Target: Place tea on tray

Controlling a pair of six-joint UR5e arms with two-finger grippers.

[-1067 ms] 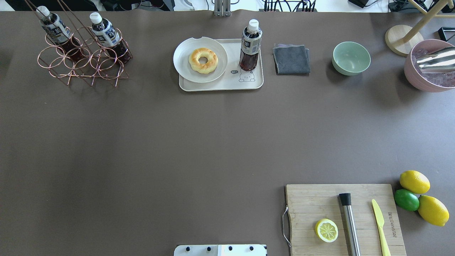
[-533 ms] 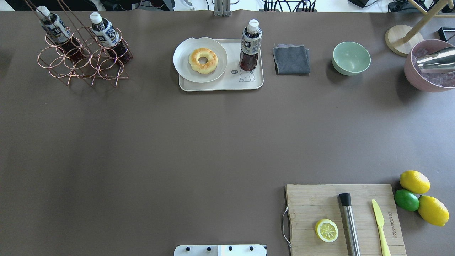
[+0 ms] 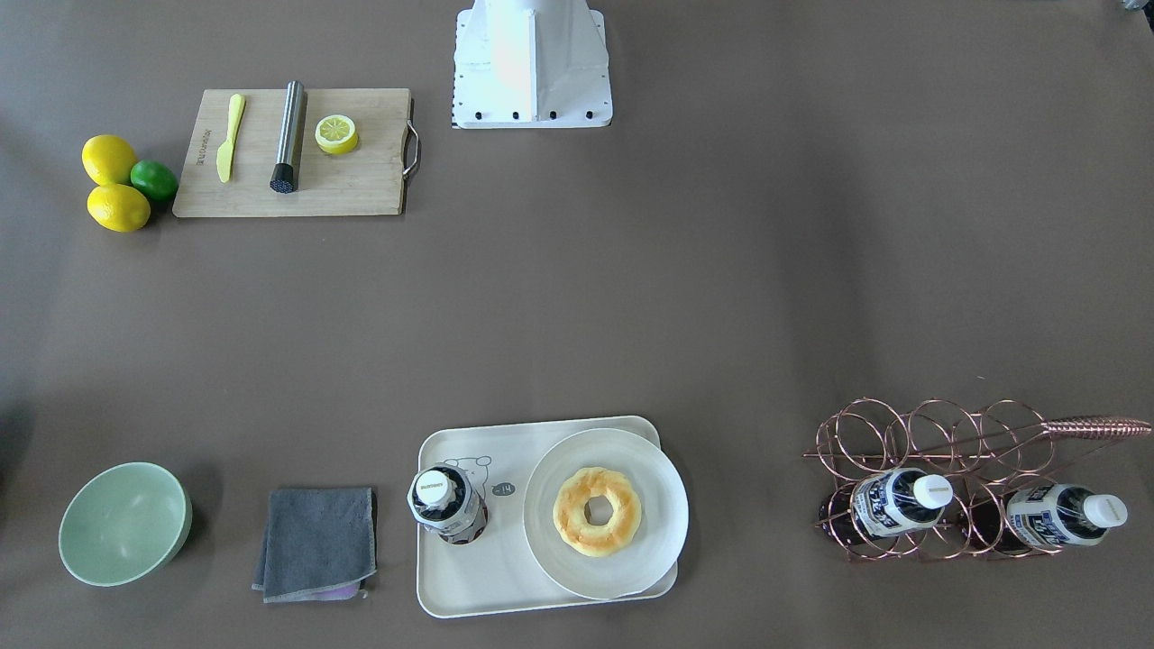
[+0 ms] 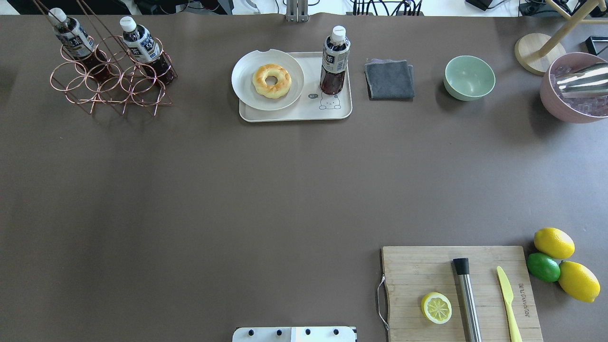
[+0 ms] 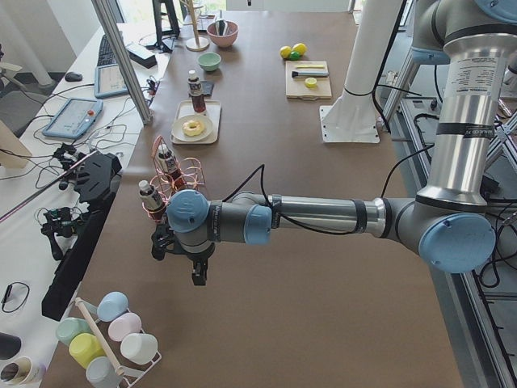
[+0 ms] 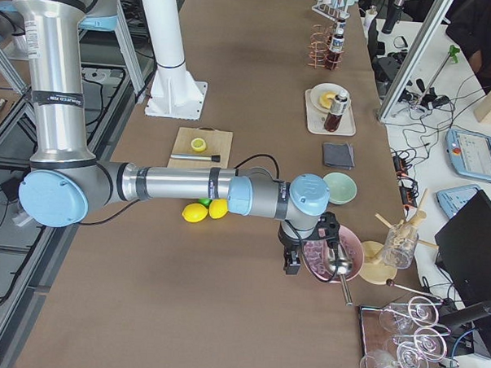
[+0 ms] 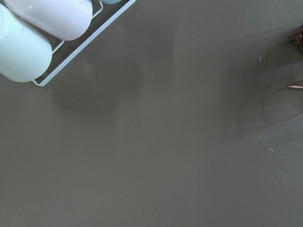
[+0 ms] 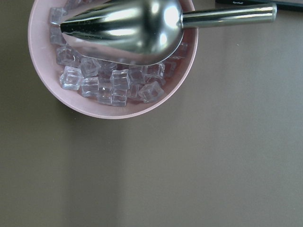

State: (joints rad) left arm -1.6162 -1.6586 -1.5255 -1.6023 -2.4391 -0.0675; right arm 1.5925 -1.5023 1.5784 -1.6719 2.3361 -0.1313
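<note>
1. Nothing has moved since the earlier overhead frames; every object on the brown table sits as it did, and no arm shows in the overhead view.
2. Task item: the clear plastic, white-capped tea bottle (image 4: 335,59) of dark brown liquid stands upright on the cream-white rectangular tray (image 4: 294,118); its base is just beside the grey bear drawing and apart from the round white plate (image 4: 244,90) carrying the golden ring doughnut (image 4: 271,80); two like bottles lean in the copper wire rack (image 4: 109,90), well apart from the tray.
3. Tools: the left gripper (image 5: 195,275) hangs over bare table at the robot's left end; the right gripper (image 6: 290,263) hangs beside the pink bowl of ice cubes (image 8: 116,113); both show only in the side views, so I cannot tell whether the jaws are wide or narrow; no bottle shows at either.
4. Judgement: placement looks complete; what remains is to stay clear.
5. To do this well: keep both arms at the table ends and route nothing over the tray; the bottle is tall and narrow and would likely tip at a light knock; confirm its base sits flat inside the raised rim, not on it.
</note>
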